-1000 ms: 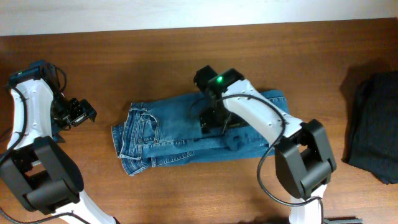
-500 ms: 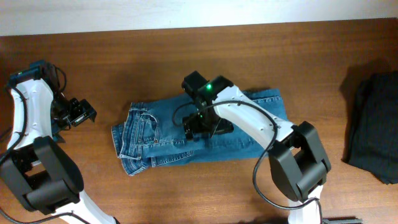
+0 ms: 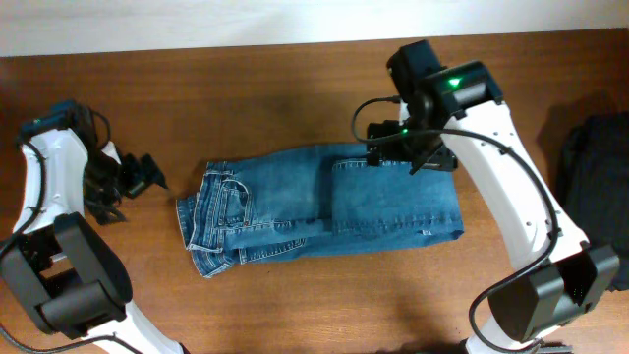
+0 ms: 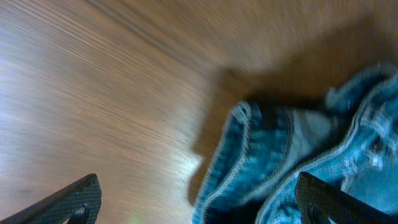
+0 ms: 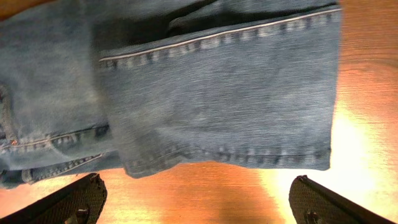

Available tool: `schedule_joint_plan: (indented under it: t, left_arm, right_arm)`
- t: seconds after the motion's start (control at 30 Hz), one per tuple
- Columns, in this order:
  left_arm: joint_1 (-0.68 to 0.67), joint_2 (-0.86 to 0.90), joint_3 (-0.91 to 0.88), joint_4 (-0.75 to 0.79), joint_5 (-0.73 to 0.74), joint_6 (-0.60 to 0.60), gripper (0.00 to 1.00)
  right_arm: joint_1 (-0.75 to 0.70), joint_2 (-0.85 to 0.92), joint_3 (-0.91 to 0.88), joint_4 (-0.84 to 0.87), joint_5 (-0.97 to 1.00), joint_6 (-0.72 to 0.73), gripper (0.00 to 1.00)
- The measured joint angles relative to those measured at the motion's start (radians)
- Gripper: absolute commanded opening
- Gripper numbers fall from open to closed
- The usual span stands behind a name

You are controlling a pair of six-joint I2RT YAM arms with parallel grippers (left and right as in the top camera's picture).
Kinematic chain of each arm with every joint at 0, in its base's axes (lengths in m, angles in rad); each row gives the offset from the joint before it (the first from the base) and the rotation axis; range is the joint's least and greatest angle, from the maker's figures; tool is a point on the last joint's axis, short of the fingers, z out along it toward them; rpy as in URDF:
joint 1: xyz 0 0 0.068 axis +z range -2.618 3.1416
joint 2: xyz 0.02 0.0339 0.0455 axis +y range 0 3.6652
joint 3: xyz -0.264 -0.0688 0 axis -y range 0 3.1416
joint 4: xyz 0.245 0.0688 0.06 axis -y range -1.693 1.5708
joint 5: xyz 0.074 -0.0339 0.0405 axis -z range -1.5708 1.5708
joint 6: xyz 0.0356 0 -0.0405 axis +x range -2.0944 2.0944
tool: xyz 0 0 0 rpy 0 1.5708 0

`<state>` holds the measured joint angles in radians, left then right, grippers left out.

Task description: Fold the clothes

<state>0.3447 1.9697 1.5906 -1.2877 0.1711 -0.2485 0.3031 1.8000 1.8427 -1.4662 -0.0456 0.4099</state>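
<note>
Lying across the middle of the desk [image 3: 295, 88], the jeans [image 3: 285, 211] were folded once. The waistband [image 3: 194, 221] and a back pocket [image 3: 231, 204] pointed to the left. The legs were turned back on themselves, so a second layer of denim [image 3: 393, 202] covered the right part, and its left edge made a straight line across the cloth.

The right pincer [image 3: 405, 157] was above the far edge of this upper layer. In the right wrist view its two fingertips [image 5: 84, 196] stood wide apart at the lower corners. Between them were only flat denim with a pale-stitched hem and bare wood, so it gripped nothing.

The left pincer [image 3: 145, 175] was over the bare desk to the left of the jeans, near the waistband but apart from it. In the left wrist view it was also spread wide and empty. The crumpled blue edge of the jeans showed at the right side of that view, with a dark shadow beside it on the wood.

A dark garment [image 3: 600, 187] lay at the right edge of the desk, well apart from the jeans.
</note>
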Motion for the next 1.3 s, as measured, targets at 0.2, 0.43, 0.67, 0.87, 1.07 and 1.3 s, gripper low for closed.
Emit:
schedule_joint_plan:
  t: [0.2,0.43,0.67,0.87,1.07,1.3]
  left_arm:
    - [0.000,0.002,-0.257,0.163,0.321,0.171,0.99]
    - [0.000,0.002,-0.340,0.220,0.427,0.232,0.99]
    - [0.000,0.002,-0.393,0.244,0.447,0.241,0.99]
    - [0.000,-0.002,-0.415,0.261,0.489,0.241,0.99]
    - [-0.075,-0.003,-0.418,0.278,0.510,0.241,0.99]
    - [-0.136,-0.006,-0.422,0.306,0.497,0.219,0.64]
  right_arm:
    - [-0.067,0.000,0.000,0.008,0.000,-0.042,0.99]
    - [-0.133,0.000,0.000,0.012,0.001,-0.056,0.99]
    - [-0.136,0.000,0.000,0.037,0.001,-0.073,0.99]
    - [-0.136,0.000,0.000,0.038,0.000,-0.074,0.99]
    - [-0.136,0.000,0.000,0.037,0.000,-0.074,0.99]
    - [-0.136,0.000,0.000,0.029,0.000,-0.074,0.99]
